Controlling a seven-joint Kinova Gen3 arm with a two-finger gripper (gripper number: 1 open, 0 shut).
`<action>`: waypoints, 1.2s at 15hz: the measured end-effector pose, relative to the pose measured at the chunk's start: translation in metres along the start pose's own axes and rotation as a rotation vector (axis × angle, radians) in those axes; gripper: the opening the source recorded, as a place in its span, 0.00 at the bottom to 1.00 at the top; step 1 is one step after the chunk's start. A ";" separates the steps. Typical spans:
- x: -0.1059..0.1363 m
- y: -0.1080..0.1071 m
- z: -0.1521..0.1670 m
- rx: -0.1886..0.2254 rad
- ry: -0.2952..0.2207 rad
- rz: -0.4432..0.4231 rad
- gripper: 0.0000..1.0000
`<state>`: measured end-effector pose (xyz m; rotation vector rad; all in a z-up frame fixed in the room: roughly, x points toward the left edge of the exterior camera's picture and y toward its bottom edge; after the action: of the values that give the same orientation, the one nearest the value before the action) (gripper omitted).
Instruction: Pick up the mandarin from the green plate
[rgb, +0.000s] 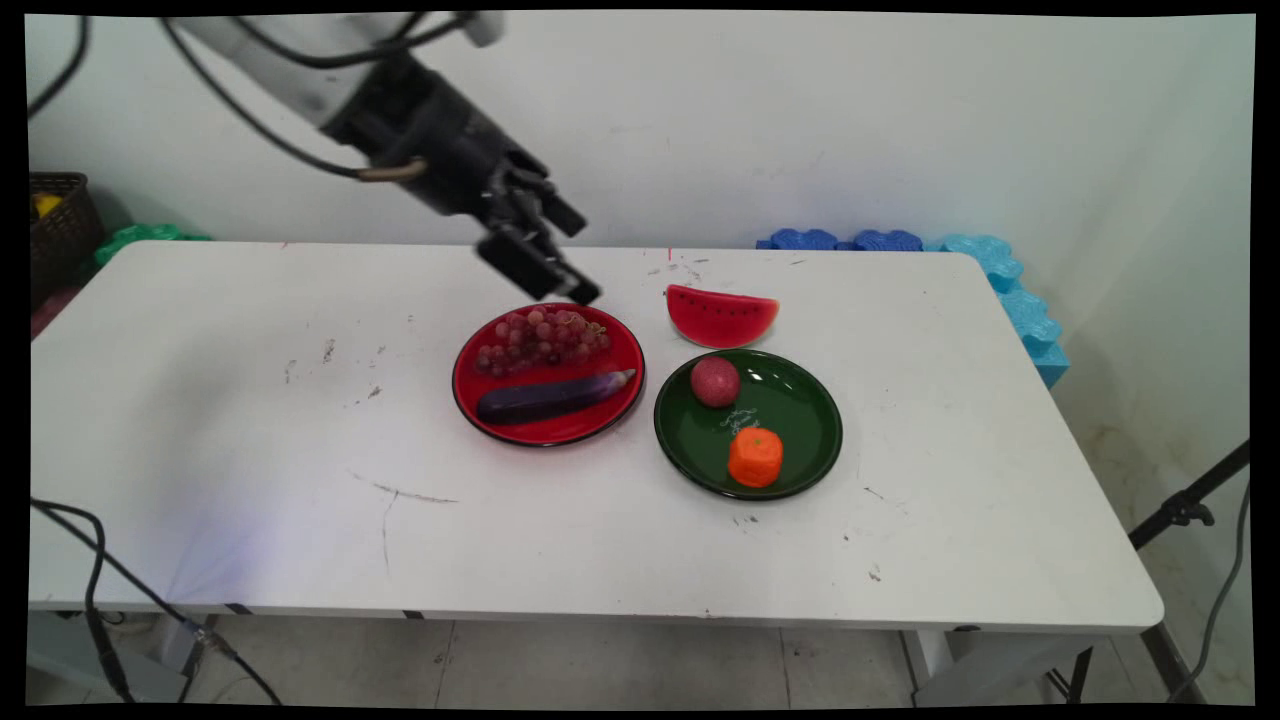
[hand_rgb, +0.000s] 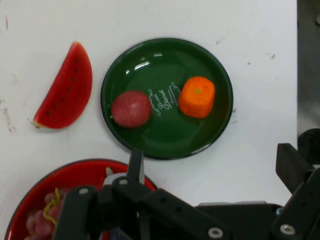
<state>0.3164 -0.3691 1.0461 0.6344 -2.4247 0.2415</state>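
Counted on the white table (rgb: 250, 420): two plates, one bunch of grapes, one eggplant, one watermelon slice, one reddish round fruit, one orange fruit.

The red plate (rgb: 470, 395) sits near the table's centre and carries the grapes (rgb: 540, 338) at its 12 o'clock side and the purple eggplant (rgb: 552, 396) across its 6 o'clock side. The green plate (rgb: 800, 440) lies just beside it at 3 o'clock, the rims near but apart. On it the reddish round fruit (rgb: 715, 381) sits at about 11 o'clock and the orange fruit (rgb: 755, 457) at about 6 o'clock, well apart from each other. The watermelon slice (rgb: 722, 315) lies on the bare table just beyond the green plate's 12 o'clock rim.

Off the table: a dark basket (rgb: 60, 225) at far left, green foam (rgb: 140, 240) beside it, blue foam pieces (rgb: 900, 242) along the far right edge.

The gripper (rgb: 565, 255) hangs over the red plate's far rim, above the grapes, touching nothing. The fingers stand parted, released and empty; the hand view confirms a wide gap, with the fingers (hand_rgb: 292, 167) framing bare table and plate rims
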 end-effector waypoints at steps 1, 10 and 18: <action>0.005 0.000 0.006 0.003 -0.004 -0.001 1.00; 0.050 0.000 0.119 0.006 -0.077 0.035 1.00; 0.055 -0.007 0.227 -0.006 -0.149 0.083 1.00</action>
<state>0.1634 -0.4682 0.8991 0.5682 -2.5974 0.2277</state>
